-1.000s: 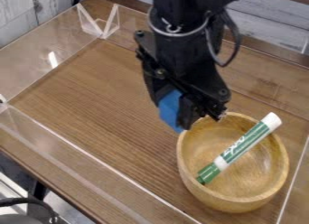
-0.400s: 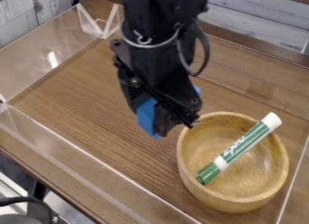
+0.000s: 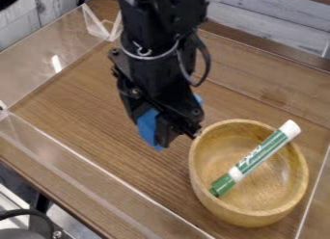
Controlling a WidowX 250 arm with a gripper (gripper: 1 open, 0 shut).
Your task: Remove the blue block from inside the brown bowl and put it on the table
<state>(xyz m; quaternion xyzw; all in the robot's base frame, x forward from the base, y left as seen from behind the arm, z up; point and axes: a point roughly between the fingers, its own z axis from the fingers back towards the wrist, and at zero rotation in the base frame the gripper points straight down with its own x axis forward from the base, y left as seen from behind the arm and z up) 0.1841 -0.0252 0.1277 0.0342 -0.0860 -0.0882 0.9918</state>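
1. One black robot arm point(image 3: 157, 40) reaches down from the top of the view over the desk point(image 3: 77, 98), with its pincer point(image 3: 160, 133) pointing almost straight down.
2. Pincer state: clamped tight on the blue block point(image 3: 152, 127). The block shows between the dark fingers, with its lower end sticking out beneath them.
3. Block position: outside the brown bowl point(image 3: 252, 173), just left of the bowl's rim, over bare wood. Whether its underside touches the desk cannot be told from this view.
4. The bowl sits at the lower right of the desk. A green-and-white marker point(image 3: 254, 159) lies slantwise inside it, its white cap end resting up on the far right rim.
5. Low clear walls point(image 3: 29, 137) border the desk. A small clear bracket point(image 3: 103, 26) stands at the far edge, well apart from the bowl.
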